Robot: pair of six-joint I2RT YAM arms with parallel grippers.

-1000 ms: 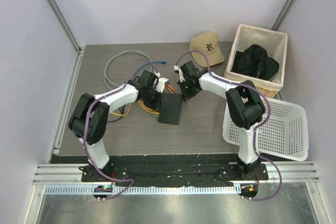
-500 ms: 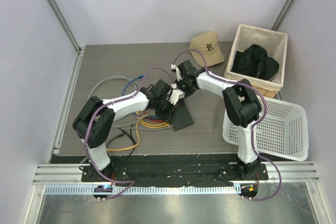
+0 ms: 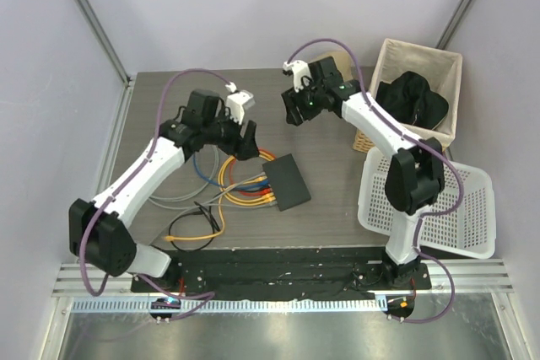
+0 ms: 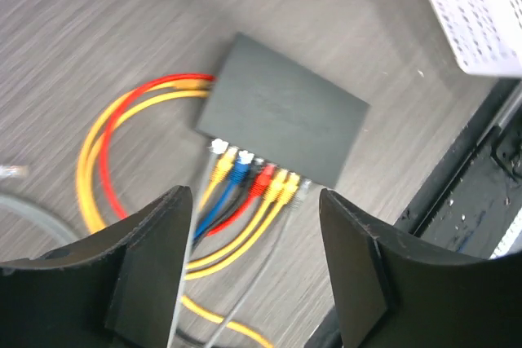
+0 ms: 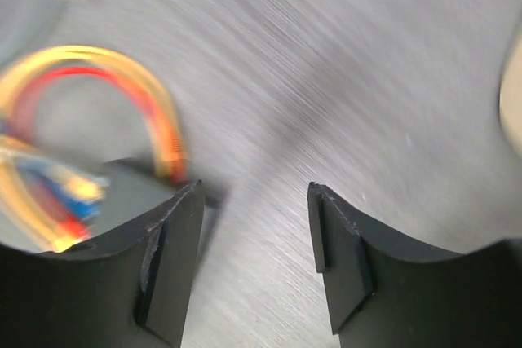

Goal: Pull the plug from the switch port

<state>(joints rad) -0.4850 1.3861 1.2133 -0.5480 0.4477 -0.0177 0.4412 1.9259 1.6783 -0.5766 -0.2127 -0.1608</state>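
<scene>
The grey wood-grain table sits inside pale walls, and the switch (image 3: 287, 182) lies flat on it near the middle, turned at an angle, between my two arms. From the left wrist camera I see a row of plugs (image 4: 257, 177) seated along one long edge of it: yellow, blue, red, two more yellow and a grey one. Their cables (image 3: 240, 183) run off to the left in loops. A red and a yellow cable also curve round to a short side of the switch.

The left fingers (image 3: 247, 141) are spread apart with nothing between them. They hang in the air above the cable loops, left of the switch and not touching it. The right fingers (image 3: 293, 113) are also spread and hold nothing. They sit raised over bare table beyond the switch, well apart from it; that wrist view is blurred.

At the right stands a wicker basket (image 3: 451, 65) holding a black garment (image 3: 411, 100), and nearer me a white plastic basket (image 3: 460, 217).
</scene>
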